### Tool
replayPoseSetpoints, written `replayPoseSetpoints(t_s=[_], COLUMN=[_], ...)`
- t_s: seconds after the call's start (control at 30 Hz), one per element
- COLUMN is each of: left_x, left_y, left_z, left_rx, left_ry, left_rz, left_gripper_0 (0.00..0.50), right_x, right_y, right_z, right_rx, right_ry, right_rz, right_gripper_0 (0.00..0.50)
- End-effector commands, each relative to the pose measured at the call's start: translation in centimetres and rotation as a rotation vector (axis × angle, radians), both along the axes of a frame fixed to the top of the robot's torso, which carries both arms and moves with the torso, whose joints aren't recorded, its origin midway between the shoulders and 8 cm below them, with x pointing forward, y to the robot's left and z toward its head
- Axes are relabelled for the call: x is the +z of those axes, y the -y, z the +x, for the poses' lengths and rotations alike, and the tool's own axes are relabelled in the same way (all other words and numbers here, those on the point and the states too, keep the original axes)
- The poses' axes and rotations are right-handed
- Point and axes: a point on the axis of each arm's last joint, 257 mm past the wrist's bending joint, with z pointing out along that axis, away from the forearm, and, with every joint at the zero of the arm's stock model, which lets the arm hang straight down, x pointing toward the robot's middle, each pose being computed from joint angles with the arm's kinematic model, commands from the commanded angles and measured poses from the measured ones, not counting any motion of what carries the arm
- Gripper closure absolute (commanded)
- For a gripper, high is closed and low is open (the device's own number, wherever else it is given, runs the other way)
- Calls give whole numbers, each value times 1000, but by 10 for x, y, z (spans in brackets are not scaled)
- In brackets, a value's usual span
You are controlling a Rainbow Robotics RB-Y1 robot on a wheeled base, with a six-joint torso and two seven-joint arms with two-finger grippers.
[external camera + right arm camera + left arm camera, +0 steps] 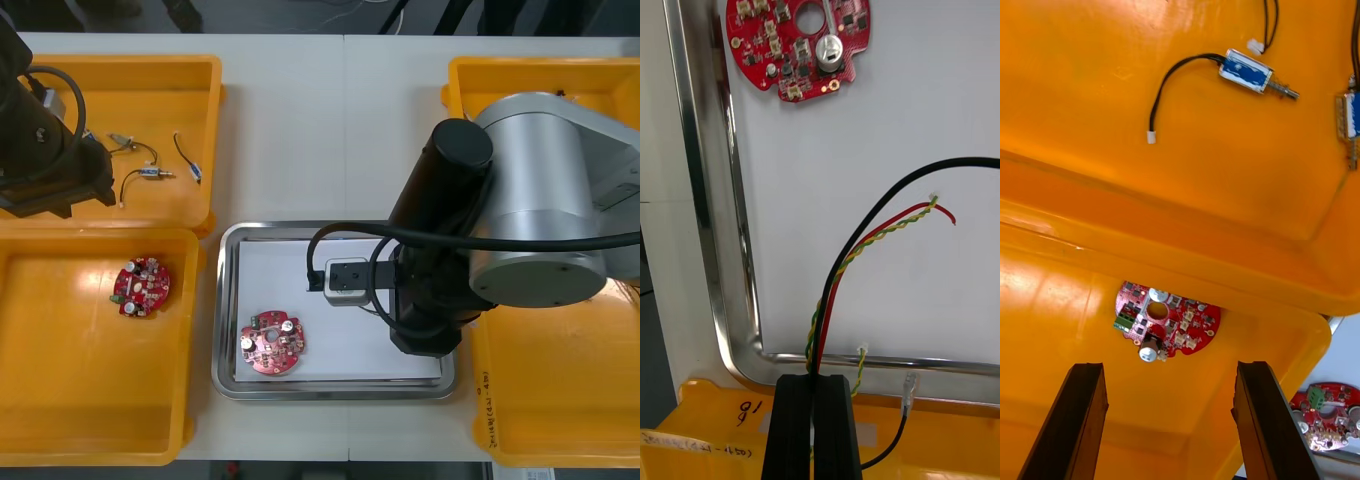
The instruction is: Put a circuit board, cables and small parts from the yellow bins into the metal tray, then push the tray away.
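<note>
My right gripper (814, 384) is shut on a bundle of cables at the near right edge of the metal tray (228, 300). The black cable (887, 201) and the red and the twisted green and yellow cables (891, 231) trail from the fingers over the tray's white inside (887, 112). A round red circuit board (271, 343) lies in the tray's near left part and appears again in the right wrist view (797, 45), beyond the cable ends. My left gripper (1172, 420) hangs open over the left bins, above a second circuit board (1166, 328).
The left arm (45, 150) sits over the far left yellow bin (190, 75), which holds small metal parts (150, 172) on black leads. The second board (141, 287) lies in the near left bin (60, 430). My right arm (520, 200) covers the right bins.
</note>
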Motion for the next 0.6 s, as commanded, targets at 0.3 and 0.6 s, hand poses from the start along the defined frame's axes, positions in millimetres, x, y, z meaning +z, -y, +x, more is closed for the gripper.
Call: replayPoseSetpoints(t_s=[0.3,0.6], left_x=[58,63], left_y=[-22,-13], left_z=[44,59], left_rx=[-224,-327], left_ry=[118,177], left_rz=[120,145], left_gripper_0=[0,0], right_x=[-26,-55], right_y=[-18,-7], right_z=[7,8], right_rx=[16,-41], right_ry=[56,22], right_rz=[-69,-99], right_gripper_0=[500,500])
